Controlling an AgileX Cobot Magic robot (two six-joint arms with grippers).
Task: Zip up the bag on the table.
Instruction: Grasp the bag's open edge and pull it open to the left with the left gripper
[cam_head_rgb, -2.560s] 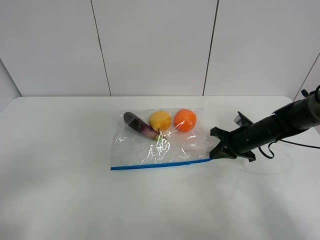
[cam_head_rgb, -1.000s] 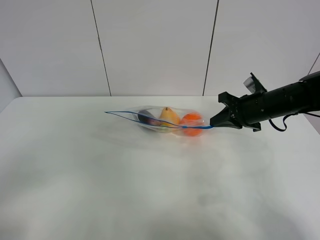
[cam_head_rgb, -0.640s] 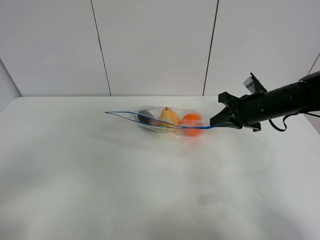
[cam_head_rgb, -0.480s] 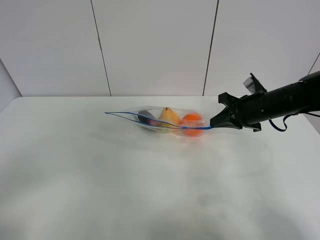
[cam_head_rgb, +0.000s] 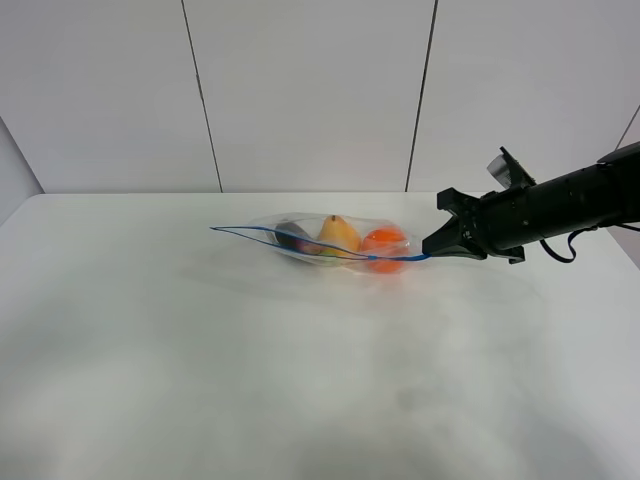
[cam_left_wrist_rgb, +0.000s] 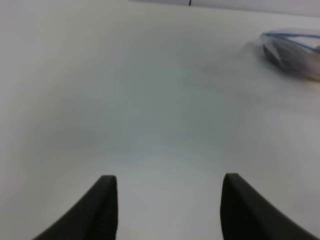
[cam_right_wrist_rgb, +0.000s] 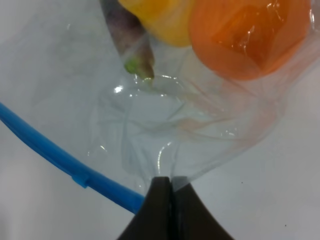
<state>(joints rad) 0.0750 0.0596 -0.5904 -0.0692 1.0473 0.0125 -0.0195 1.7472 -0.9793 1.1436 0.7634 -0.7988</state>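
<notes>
There is one bag (cam_head_rgb: 318, 248) and one table (cam_head_rgb: 300, 380). In the bag are three items: one orange (cam_head_rgb: 383, 240), one yellow fruit (cam_head_rgb: 338, 232), one purple vegetable (cam_head_rgb: 293, 236). Two pincers show, the left pincer (cam_left_wrist_rgb: 168, 180) and the right pincer (cam_head_rgb: 431, 250)

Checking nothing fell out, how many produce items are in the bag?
3, in the bag: orange one nearest the right gripper, yellow one in the middle, purple one farthest. None seems hidden.

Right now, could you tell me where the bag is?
In the exterior high view, the bag is around the middle near the table's far edge, its right-hand zipper corner pinched in the shut right gripper.
</notes>
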